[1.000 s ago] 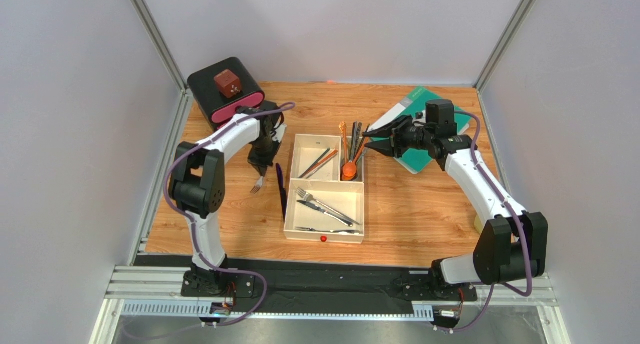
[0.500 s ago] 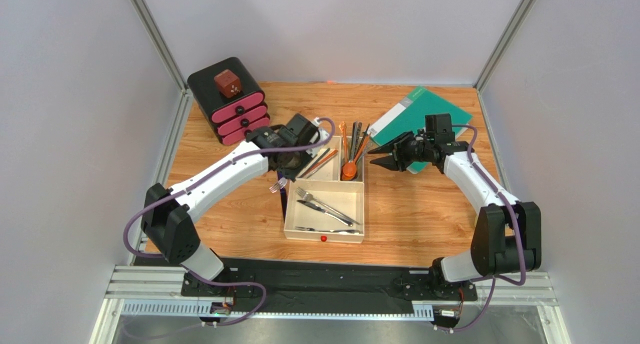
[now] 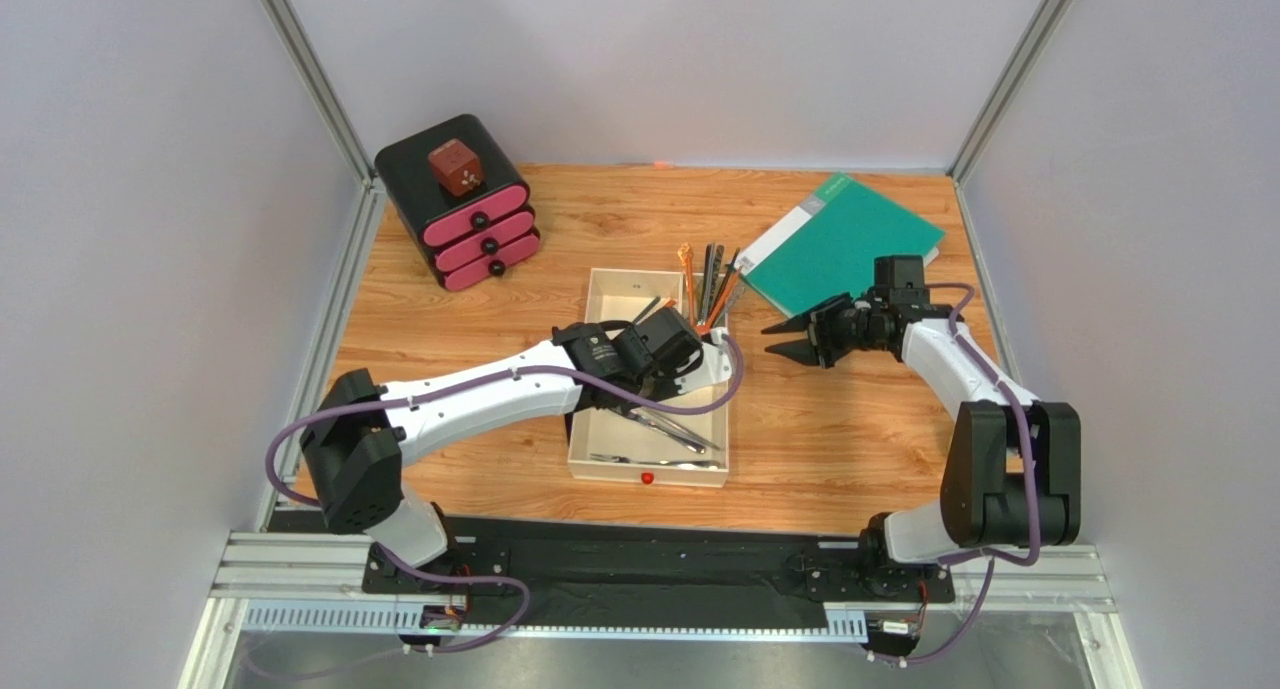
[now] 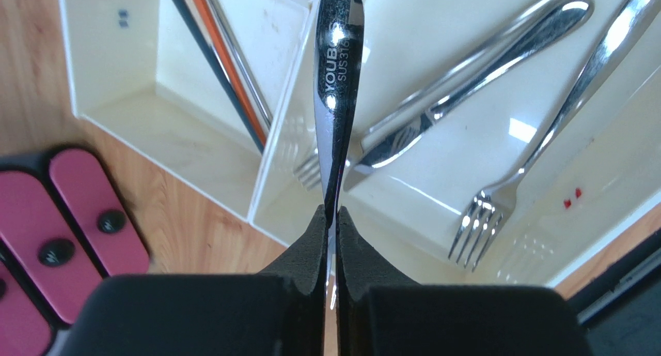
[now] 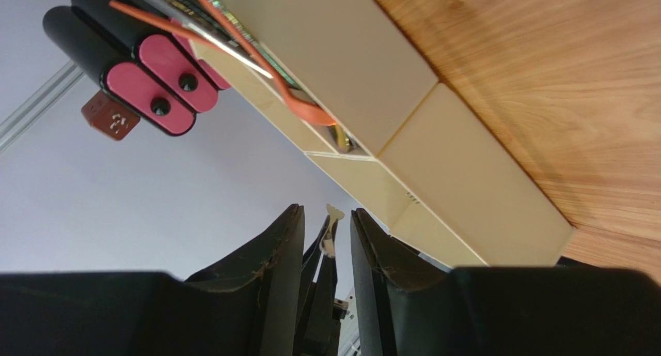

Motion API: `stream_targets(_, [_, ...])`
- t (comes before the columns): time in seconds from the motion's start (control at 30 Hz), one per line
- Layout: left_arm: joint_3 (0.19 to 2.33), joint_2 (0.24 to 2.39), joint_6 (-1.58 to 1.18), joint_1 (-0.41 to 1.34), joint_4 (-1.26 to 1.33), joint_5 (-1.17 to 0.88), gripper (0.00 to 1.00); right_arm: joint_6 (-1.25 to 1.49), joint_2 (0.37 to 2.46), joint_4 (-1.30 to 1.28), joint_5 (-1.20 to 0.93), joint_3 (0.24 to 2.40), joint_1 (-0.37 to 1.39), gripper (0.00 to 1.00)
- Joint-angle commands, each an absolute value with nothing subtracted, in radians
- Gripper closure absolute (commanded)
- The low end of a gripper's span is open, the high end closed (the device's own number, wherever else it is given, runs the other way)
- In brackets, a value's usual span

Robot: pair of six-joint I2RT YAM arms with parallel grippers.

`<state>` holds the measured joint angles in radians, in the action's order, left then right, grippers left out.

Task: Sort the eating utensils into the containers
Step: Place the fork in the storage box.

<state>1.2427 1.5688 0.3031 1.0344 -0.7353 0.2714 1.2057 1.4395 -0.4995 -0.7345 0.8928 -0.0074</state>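
**Left arm has brought its utensil over the tray**

The left gripper [image 4: 330,216] is clamped tight on the narrow neck of a silver utensil [image 4: 337,77]. The head is hidden behind the fingers, so I can't say whether it is a fork or a spoon. A second ago that arm stood off to the left of the tray [image 3: 684,476], out over bare wood. It has since swung across to centre frame and now hangs above the large compartment [image 4: 423,205], where a fork [image 4: 543,131] and a knife [image 4: 481,75] already lie. To my eye the carry is about over and letting go is the step left.

The utensil's long axis runs from the jaws almost straight up the wrist view, leaning a shade right. Its broad stamped handle end points to the top of the frame. That end sits over the divider between the large compartment and the small one holding the chopsticks [image 4: 230,61]. It also crosses the slant of the pieces below, so it may want easing further over the large side before release.

The right gripper [image 3: 771,343] has its jaws a narrow way apart with nothing between them. It has moved down the frame from beside the tray's upper-right corner and is now over the table [image 3: 842,419], just below the green book [image 3: 842,247]. The black box with pink drawers [image 3: 466,209] sits in the upper left.
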Motion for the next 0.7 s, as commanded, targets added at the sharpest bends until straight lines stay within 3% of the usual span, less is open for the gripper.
stream_targets(0.0, [1.307, 1.629, 0.42, 1.06, -0.603, 0.256, 1.0, 1.169, 1.447, -0.509, -0.75, 0.848, -0.037, 0.67])
stream_targets(0.43, [1.23, 1.74, 0.459, 1.112, -0.535, 0.17, 1.0, 1.143, 1.471, -0.506, -0.775, 0.811, -0.074, 0.71])
stream_targets(0.67, [1.209, 1.787, 0.442, 1.114, -0.531, 0.274, 0.98, 1.144, 1.473, -0.489, -0.779, 0.807, -0.081, 0.73])
